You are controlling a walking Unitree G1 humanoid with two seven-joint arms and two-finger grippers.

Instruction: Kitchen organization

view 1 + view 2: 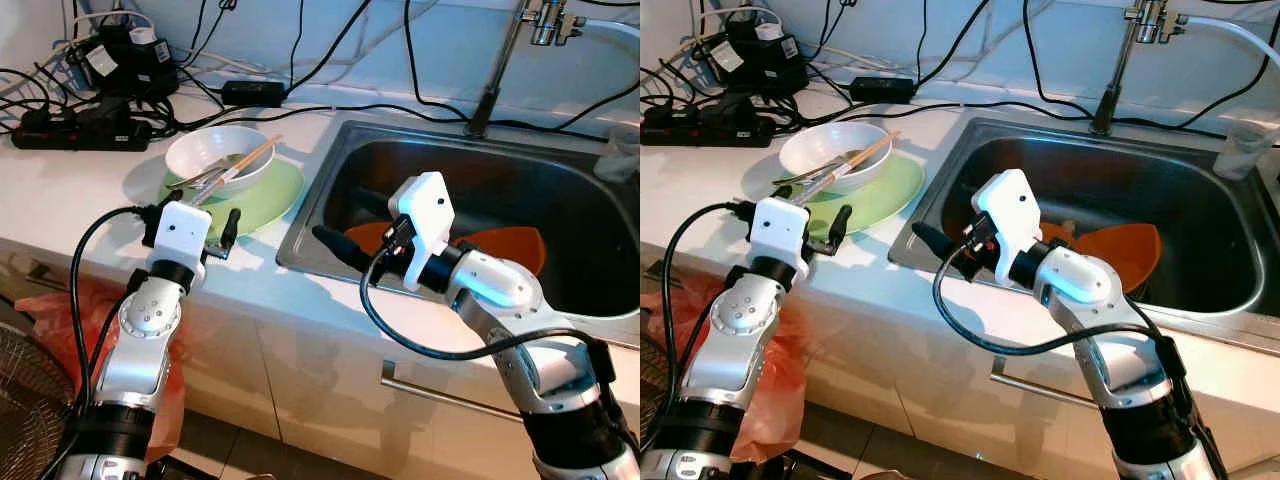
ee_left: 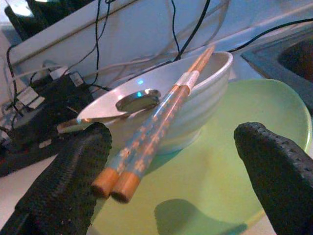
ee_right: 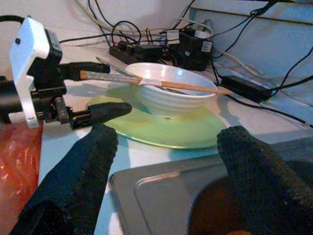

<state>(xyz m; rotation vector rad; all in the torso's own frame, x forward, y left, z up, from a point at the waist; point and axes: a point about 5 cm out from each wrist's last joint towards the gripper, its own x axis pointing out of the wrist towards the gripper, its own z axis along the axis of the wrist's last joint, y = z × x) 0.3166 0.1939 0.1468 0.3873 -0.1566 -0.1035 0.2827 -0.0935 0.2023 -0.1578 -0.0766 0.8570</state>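
Both left gripper [image 2: 171, 166] fingers spread around chopsticks [image 2: 156, 129], seemingly untouched.

both silver arms raised and bent, left pincer [image 2: 171, 181] and right pincer [image 3: 166, 176] spread wide, empty

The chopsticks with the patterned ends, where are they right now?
The patterned wooden chopsticks lie across the white ribbed bowl on the light green plate, left of the steel sink, handles pointing toward the left pincer.
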